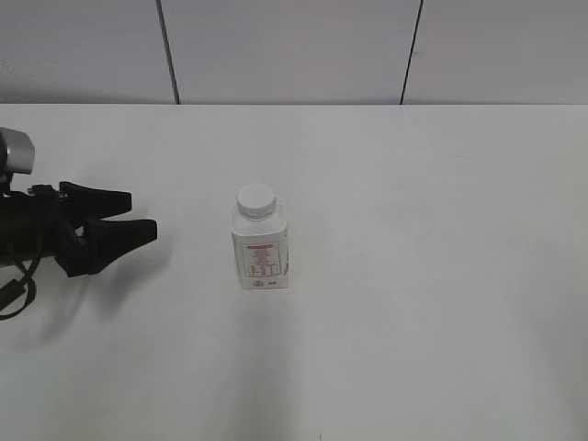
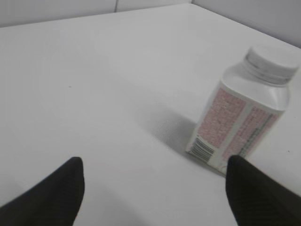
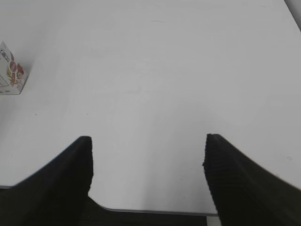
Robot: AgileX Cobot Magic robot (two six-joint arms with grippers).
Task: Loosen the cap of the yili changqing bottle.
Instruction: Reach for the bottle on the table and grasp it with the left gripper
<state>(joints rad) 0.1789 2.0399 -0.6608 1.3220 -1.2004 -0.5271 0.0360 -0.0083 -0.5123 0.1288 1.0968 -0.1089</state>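
Observation:
The yili changqing bottle (image 1: 260, 253) stands upright on the white table, a small white bottle with pink-red label print. Its white ribbed cap (image 1: 255, 200) sits on the neck. The bottle (image 2: 237, 123) and cap (image 2: 271, 63) also show at the right of the left wrist view. My left gripper (image 1: 131, 213) is open and empty, well to the left of the bottle, fingers pointing at it; in the left wrist view the left gripper (image 2: 153, 169) has its right finger near the bottle's base. My right gripper (image 3: 147, 143) is open and empty over the table's near edge, out of the exterior view. A corner of the bottle (image 3: 10, 75) shows at far left there.
The white table (image 1: 413, 276) runs back to a grey panelled wall (image 1: 294, 50). Its near edge (image 3: 155, 211) shows under the right gripper in the right wrist view.

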